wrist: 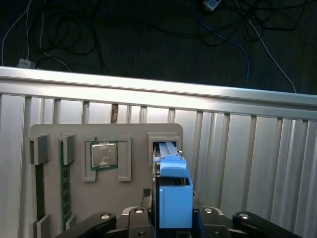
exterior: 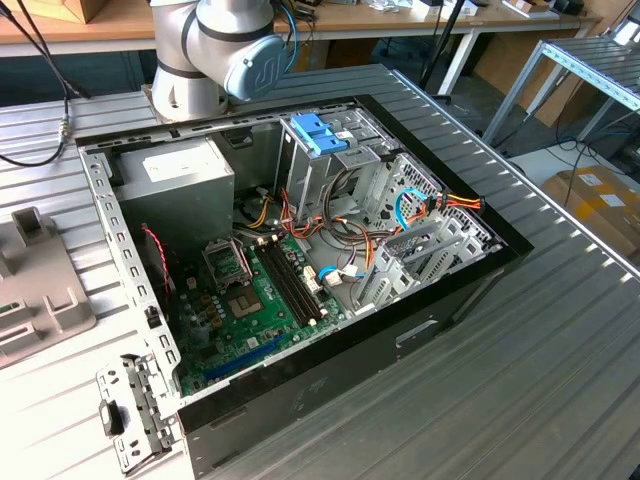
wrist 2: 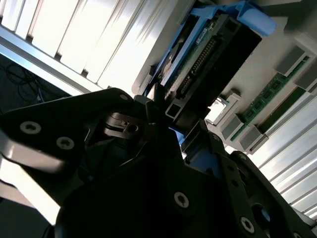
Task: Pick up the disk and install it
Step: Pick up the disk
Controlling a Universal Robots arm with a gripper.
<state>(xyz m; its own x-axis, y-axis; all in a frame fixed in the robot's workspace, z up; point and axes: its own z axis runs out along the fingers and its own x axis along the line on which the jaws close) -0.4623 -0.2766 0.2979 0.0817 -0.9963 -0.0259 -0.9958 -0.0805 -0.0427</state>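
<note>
First wrist view: gripper [wrist: 174,217] clamped on the disk [wrist: 176,191]; disk at grey tray [wrist: 101,132] slot

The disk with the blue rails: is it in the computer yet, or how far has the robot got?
Nothing looks finished yet. In hand: in the first wrist view the disk stands at its slot in the grey holder tray, with the tool around it; it is gripped. Left: the lift and the fitting into the open computer case in the exterior view.
</note>
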